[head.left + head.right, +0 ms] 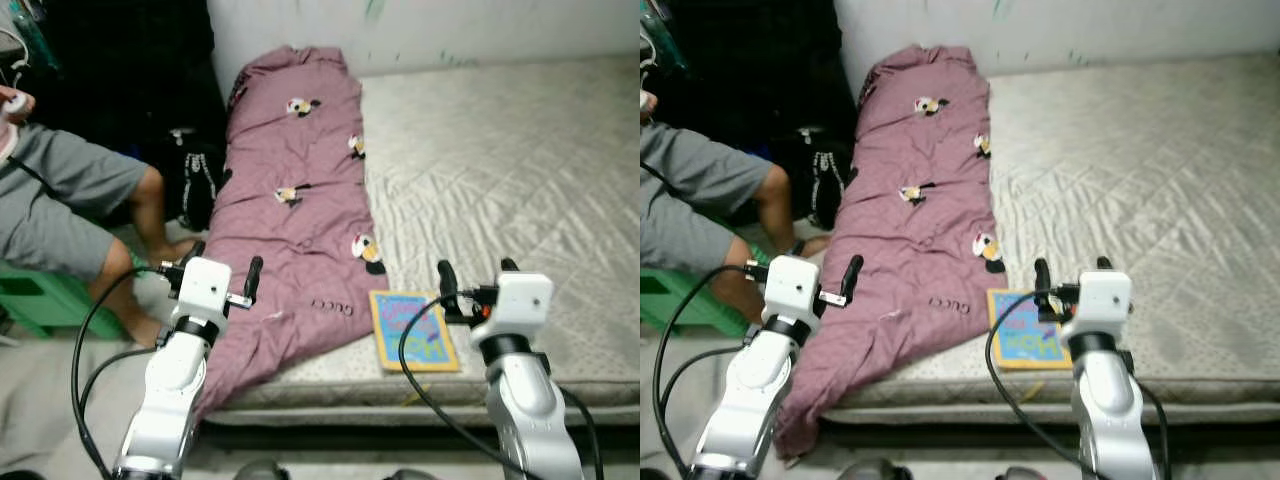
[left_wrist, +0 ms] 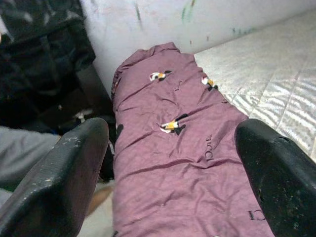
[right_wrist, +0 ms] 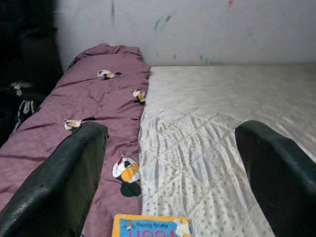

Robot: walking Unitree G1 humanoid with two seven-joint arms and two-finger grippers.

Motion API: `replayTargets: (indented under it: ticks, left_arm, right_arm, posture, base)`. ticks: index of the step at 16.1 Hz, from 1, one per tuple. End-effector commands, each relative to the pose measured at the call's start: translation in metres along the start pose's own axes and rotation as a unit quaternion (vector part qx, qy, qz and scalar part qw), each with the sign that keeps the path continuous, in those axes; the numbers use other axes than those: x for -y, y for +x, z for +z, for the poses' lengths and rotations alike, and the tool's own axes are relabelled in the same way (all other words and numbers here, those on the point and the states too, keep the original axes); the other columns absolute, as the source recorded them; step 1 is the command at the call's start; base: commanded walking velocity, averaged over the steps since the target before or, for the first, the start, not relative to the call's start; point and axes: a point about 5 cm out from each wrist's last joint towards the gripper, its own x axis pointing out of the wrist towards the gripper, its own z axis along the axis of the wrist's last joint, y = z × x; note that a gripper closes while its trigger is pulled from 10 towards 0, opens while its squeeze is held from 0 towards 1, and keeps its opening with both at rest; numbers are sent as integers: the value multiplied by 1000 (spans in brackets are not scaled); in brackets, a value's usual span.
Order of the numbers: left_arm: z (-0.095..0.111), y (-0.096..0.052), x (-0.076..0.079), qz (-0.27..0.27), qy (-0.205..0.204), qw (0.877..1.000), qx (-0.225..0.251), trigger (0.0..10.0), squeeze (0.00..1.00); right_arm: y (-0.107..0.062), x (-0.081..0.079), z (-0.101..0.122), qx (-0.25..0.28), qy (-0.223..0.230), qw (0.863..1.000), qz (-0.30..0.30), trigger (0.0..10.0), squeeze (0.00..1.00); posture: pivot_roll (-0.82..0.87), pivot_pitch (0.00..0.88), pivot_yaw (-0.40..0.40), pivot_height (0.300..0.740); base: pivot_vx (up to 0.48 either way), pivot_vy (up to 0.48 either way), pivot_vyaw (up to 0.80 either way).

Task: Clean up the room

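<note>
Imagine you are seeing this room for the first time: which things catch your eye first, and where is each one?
A long mauve blanket with small penguin patches lies along the left side of the grey quilted mattress, its near end hanging off the edge. A bright children's book sits at the mattress's front edge just right of the blanket. The left gripper and right gripper hover open before the bed, and a seated person is at far left.

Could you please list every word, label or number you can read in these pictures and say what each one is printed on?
"Gucci": small dark lettering, seen upside down, near the front edge of the purple blanket.
Book on the mattress: big colourful cover letters and a small line of print, too blurred to read.
</note>
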Motion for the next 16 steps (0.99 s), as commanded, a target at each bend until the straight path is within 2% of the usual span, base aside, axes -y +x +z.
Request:
replayTargets:
  ticks: [1,4,8,10,12,16]
  left_arm:
    - [-2,-8,-7,33,2,999,-8,10000,0]
    - [-6,-22,-12,74,1,997,-17,10000,0]
    - [-5,-31,-21,103,7,994,-20,10000,0]
    - [-8,-35,-21,91,6,995,-32,10000,0]
    - [-7,-32,-16,66,6,997,-32,10000,0]
    - [-4,-23,-14,44,7,999,-25,10000,0]
  right_arm:
    - [10,-6,2,0,4,1000,30,10000,0]
    - [21,-15,4,-1,1,997,72,10000,0]
    - [23,-22,3,-6,4,995,96,10000,0]
    - [15,-17,1,-14,6,996,86,10000,0]
    - [8,-11,-4,-21,6,997,70,10000,0]
    - [8,-11,-1,-15,8,998,60,10000,0]
  posture:
    - [46,0,-12,740]
    - [87,0,-81,740]
    - [91,3,-90,740]
    - [59,14,-53,740]
    - [46,16,-34,740]
    - [21,16,-10,740]
  base:
    - [0,0,0]
    - [0,0,0]
    - [0,0,0]
    - [0,0,0]
    - [0,0,-288]
    - [0,0,0]
